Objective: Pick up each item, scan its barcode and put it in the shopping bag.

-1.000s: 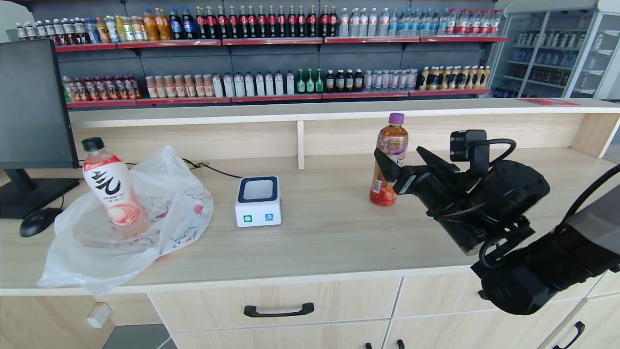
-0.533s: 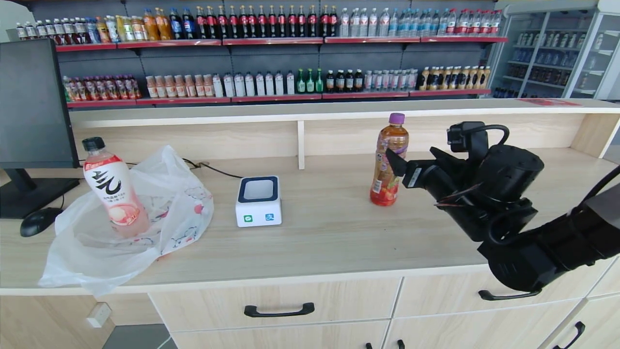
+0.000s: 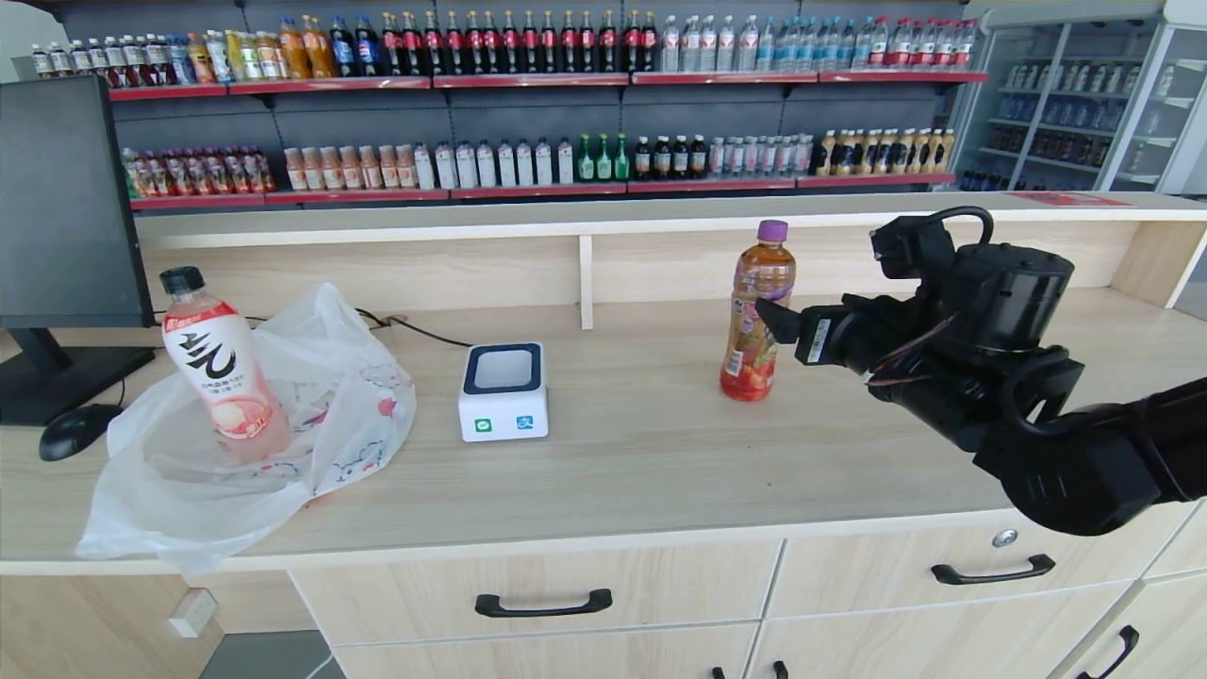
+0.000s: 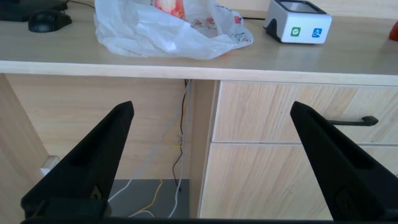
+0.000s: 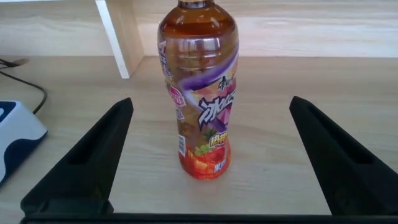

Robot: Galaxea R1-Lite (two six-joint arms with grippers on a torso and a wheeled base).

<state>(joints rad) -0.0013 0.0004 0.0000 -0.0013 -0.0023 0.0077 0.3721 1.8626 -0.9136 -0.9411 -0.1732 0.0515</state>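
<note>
Eased forward, the right pincer (image 3: 775, 322), spread wide, faces the tea bottle (image 3: 750, 354) standing on the bench (image 3: 641, 443). Pickup step: next it likely needs to advance and close.

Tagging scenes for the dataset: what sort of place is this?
Likely a convenience-store checkout: drink shelves behind the counter, a scanner and shopping bag on it, and a glass-door fridge at far right.

right gripper (image 3: 777, 321) | advanced | closer to orange bottle (image 3: 751, 341)
</note>
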